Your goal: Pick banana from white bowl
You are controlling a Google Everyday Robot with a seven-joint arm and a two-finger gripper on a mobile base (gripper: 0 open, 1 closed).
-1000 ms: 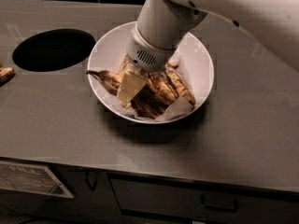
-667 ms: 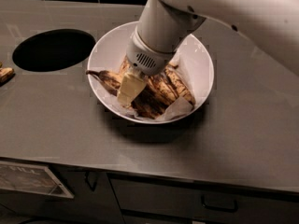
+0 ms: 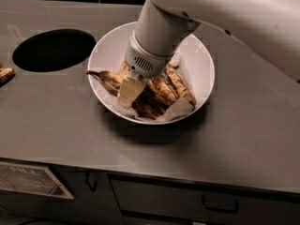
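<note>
The white bowl [image 3: 201, 62] sits on the grey counter, lined with crumpled white paper and holding several overripe bananas. The banana [image 3: 108, 78], dark brown with a thin stem pointing left, lies along the bowl's left side. Other dark bananas [image 3: 176, 86] lie to the right of it. My gripper [image 3: 128, 96] comes down from the upper right on the white arm [image 3: 159, 29]. It is down inside the bowl, low among the bananas and just right of the banana's stem end. The arm hides the middle of the pile.
A round dark hole [image 3: 54, 49] is cut into the counter left of the bowl. A piece of banana [image 3: 4, 74] lies at the left edge. Drawers with a handle [image 3: 218, 204] and a label [image 3: 28, 179] are below the counter's front edge.
</note>
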